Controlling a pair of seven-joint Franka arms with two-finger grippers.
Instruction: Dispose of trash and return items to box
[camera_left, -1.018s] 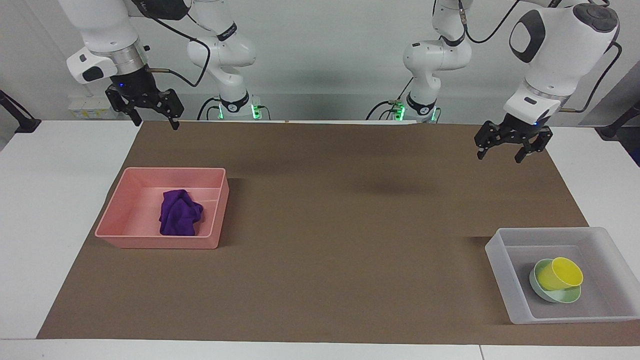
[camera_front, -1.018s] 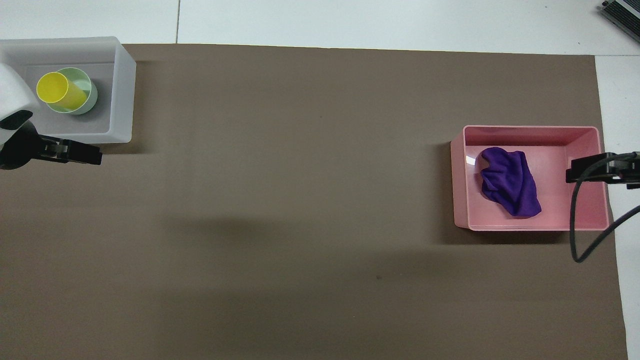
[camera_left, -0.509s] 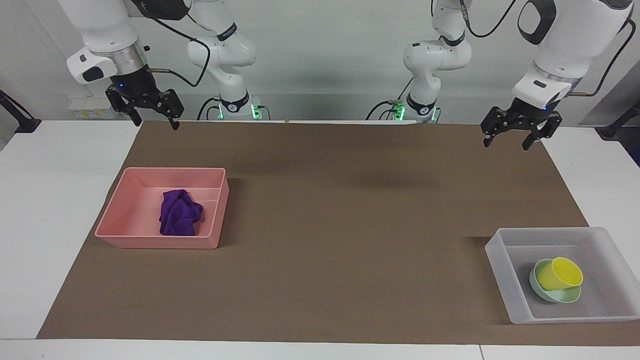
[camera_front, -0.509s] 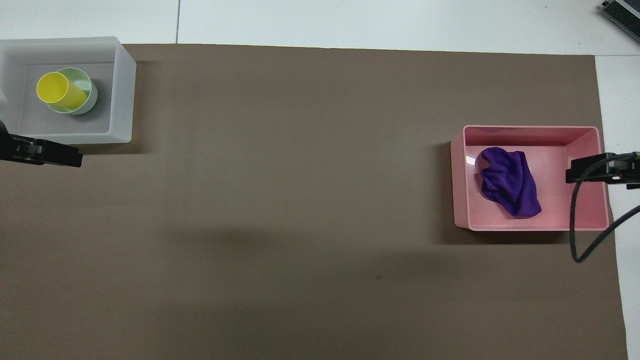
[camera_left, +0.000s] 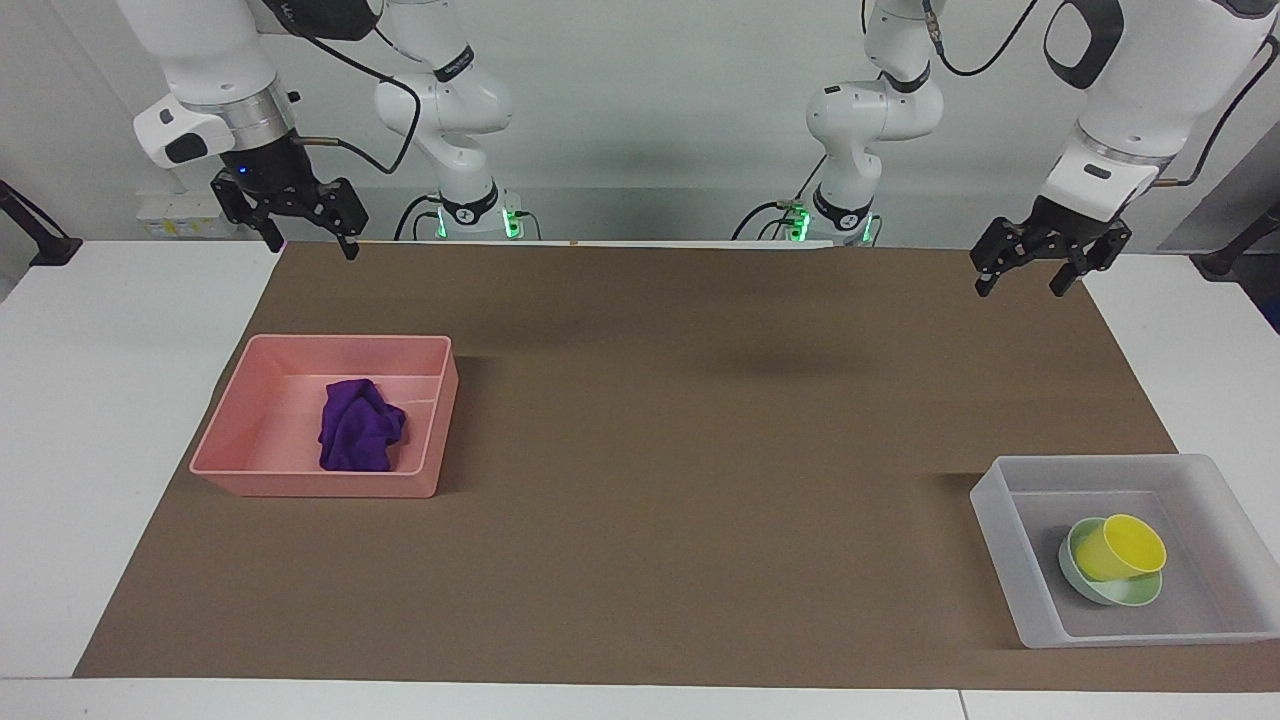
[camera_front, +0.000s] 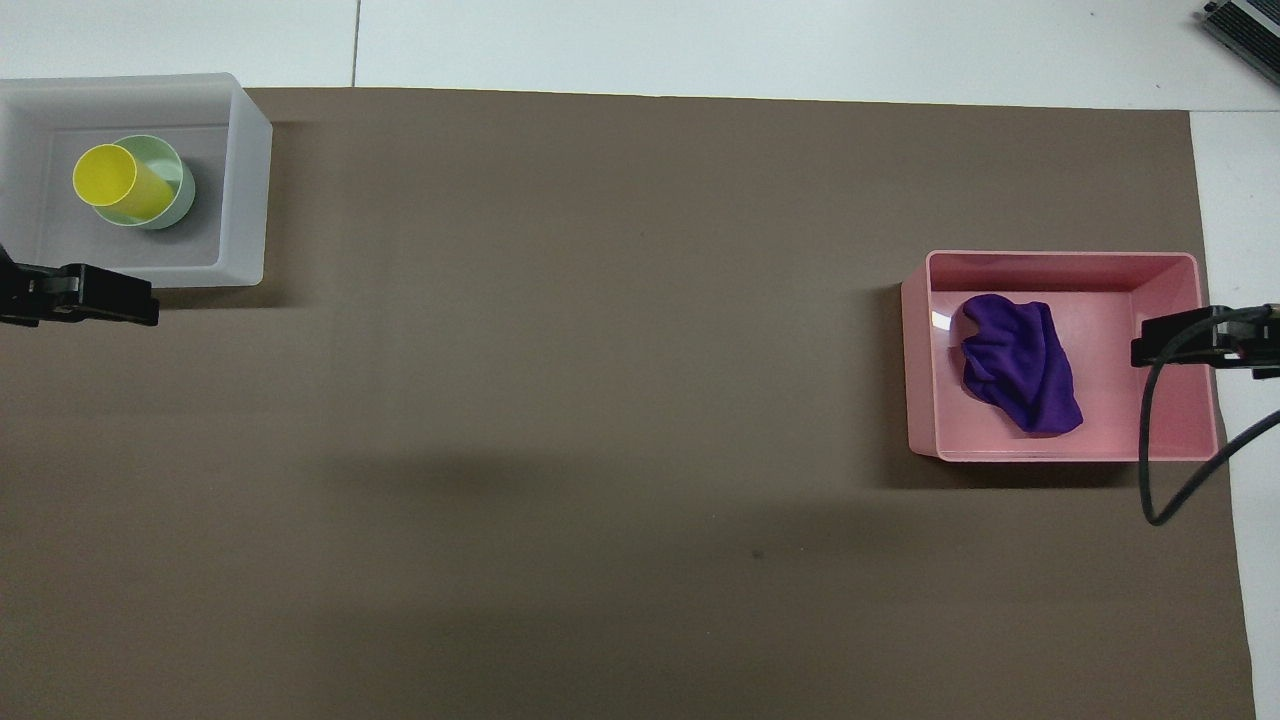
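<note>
Purple fabric wad: the trash is seen crumpled inside the pink tray, lying loose on the tray floor, nearer the wall that faces the middle of the table.
Pink tray: it is placed on the brown mat toward the right arm's end of the table, with nothing but the fabric in it.
Box: a translucent whitish-grey tray with low walls is set at the left arm's end of the table, farther from the robots than the pink tray, at the mat's corner.
Mint-green bowl: it is seen resting on the floor of the box, roughly in the middle.
Yellow cup: it is laid tilted inside the bowl, its open mouth turned away from the robots and slightly upward.
Left gripper: it is held up in the air over the mat's edge at the left arm's end of the table, with its fingers spread apart and nothing between them.
Right gripper: it is held up in the air over the mat's edge at the right arm's end, with its fingers spread apart and nothing between them.
Mat: a brown sheet is spread over most of the white table, and both trays are carried on it.
</note>
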